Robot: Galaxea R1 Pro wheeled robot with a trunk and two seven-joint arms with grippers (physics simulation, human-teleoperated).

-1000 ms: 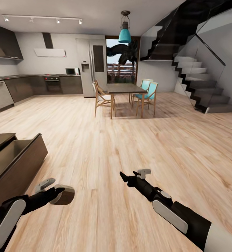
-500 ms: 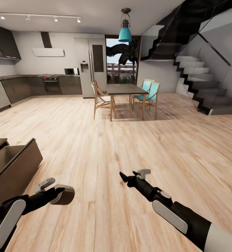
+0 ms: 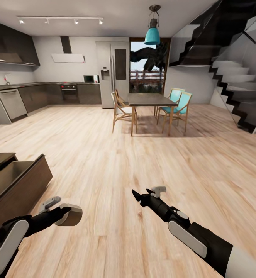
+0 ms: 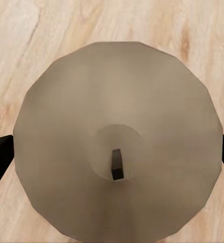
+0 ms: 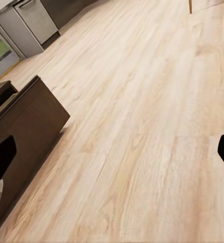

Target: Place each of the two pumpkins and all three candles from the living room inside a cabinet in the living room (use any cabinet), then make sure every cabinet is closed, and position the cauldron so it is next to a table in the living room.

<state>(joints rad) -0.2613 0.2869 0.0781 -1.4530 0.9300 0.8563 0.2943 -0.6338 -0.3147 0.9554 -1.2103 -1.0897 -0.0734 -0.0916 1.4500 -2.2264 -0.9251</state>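
Left tool was clamped on a candle, beside the open cabinet drawer; right tool was spread, empty. Candle should be lowered upright, inside the walls.

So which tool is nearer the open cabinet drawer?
Left. The left tool, holding a candle, is just beside the drawer; the right tool is farther across the floor.
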